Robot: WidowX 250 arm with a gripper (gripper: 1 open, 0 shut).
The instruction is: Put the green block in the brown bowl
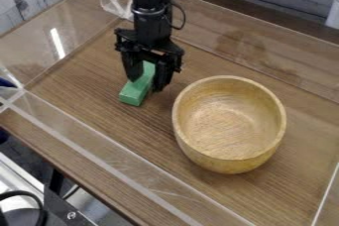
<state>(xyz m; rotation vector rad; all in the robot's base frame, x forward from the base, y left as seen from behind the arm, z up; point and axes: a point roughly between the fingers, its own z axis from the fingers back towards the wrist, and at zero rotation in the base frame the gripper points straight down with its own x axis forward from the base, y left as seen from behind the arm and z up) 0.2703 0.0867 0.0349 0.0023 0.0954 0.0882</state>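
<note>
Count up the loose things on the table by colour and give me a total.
Green: 1, the block, with the gripper down around it
Brown: 1, the wooden bowl, which has nothing in it
Total: 2

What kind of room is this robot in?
Probably a lab or workshop test bench, not a kitchen. A robot arm's gripper works on a wooden table fenced by clear plastic walls, with only a green block and a brown bowl set out.
</note>
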